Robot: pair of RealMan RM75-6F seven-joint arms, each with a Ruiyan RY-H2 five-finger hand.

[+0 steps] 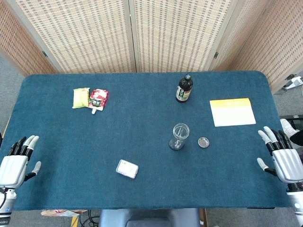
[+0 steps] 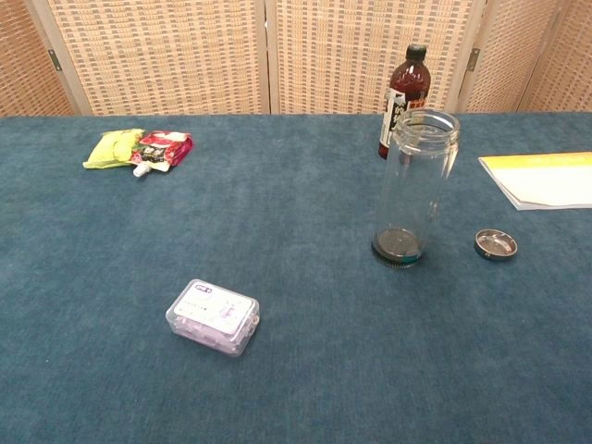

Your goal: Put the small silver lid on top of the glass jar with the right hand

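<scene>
A clear glass jar (image 1: 179,136) (image 2: 413,188) stands upright and uncovered near the middle of the blue table. Just to its right the small silver lid (image 1: 203,142) (image 2: 496,244) lies flat on the cloth, hollow side up. My right hand (image 1: 280,153) hovers open at the table's right front edge, well to the right of the lid, holding nothing. At the left front edge my left hand (image 1: 17,161) is open too, fingers apart. Neither hand shows in the chest view.
A dark bottle (image 1: 184,88) (image 2: 403,90) stands behind the jar. A yellow and white booklet (image 1: 232,112) (image 2: 546,178) lies at the right. A small clear plastic box (image 1: 127,169) (image 2: 213,316) sits front centre. Two snack packets (image 1: 90,98) (image 2: 139,148) lie at the back left.
</scene>
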